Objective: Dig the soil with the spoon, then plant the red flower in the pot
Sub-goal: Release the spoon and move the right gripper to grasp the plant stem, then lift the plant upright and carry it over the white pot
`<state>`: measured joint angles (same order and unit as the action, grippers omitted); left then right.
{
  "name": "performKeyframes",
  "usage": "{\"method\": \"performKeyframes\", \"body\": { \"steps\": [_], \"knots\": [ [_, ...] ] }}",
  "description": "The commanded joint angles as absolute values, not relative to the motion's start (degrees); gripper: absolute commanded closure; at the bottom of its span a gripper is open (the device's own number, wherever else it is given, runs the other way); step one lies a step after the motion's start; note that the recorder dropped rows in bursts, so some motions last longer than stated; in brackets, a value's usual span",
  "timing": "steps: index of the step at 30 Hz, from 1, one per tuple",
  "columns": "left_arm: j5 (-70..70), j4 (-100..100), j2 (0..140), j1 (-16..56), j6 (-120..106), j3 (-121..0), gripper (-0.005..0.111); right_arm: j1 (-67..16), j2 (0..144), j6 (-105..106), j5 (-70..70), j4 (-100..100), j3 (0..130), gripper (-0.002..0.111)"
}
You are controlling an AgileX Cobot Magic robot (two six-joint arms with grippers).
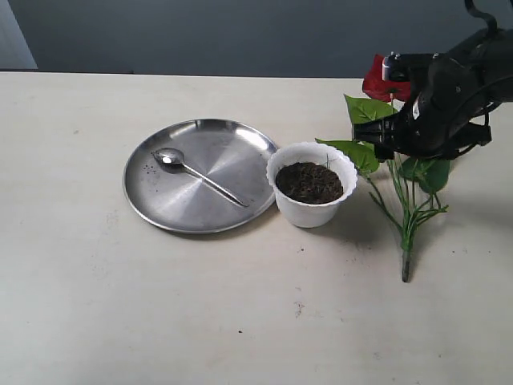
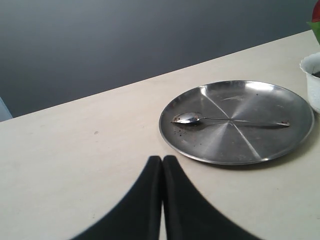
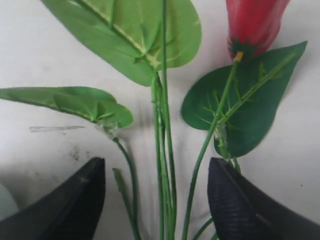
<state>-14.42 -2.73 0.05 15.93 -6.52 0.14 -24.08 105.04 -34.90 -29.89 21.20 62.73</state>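
The red flower lies flat on the table to the right of the pot, blooms toward the back. My right gripper hovers over its leaves, open. In the right wrist view the stems run between the two black fingers, apart from both, and a red bloom shows beyond. The white scalloped pot holds dark soil. The spoon rests on the steel plate. My left gripper is shut and empty, well short of the plate and spoon.
A few soil crumbs lie on the plate near the spoon's bowl and on the table in front of the pot. The table's far edge meets a dark grey wall. Bare tabletop spreads across the left and front.
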Motion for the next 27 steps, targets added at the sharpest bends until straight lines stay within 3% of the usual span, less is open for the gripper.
{"method": "performKeyframes", "body": {
  "steps": [1, 9, 12, 14, 27],
  "knots": [
    [-13.66, -2.26, 0.0, 16.22, -6.44, 0.0, 0.106, -22.65, 108.2, -36.1, -28.62, 23.18, 62.66, 0.051],
    [-13.66, -2.26, 0.0, 16.22, -6.44, 0.0, 0.106, -22.65, 113.74, -38.72, -29.36, 24.3, 62.66, 0.055],
    [-13.66, -2.26, 0.0, 16.22, -6.44, 0.0, 0.106, -22.65, 114.56, -38.72, -29.25, 24.3, 62.66, 0.081],
    [-13.66, -2.26, 0.0, 16.22, -6.44, 0.0, 0.106, -22.65, 114.33, -38.72, -29.37, 24.3, 62.66, 0.109],
    [-13.66, -2.26, 0.0, 16.22, -6.44, 0.0, 0.106, -23.75, 99.01, -38.83, -29.86, 34.3, 62.66, 0.107]
  ]
}}
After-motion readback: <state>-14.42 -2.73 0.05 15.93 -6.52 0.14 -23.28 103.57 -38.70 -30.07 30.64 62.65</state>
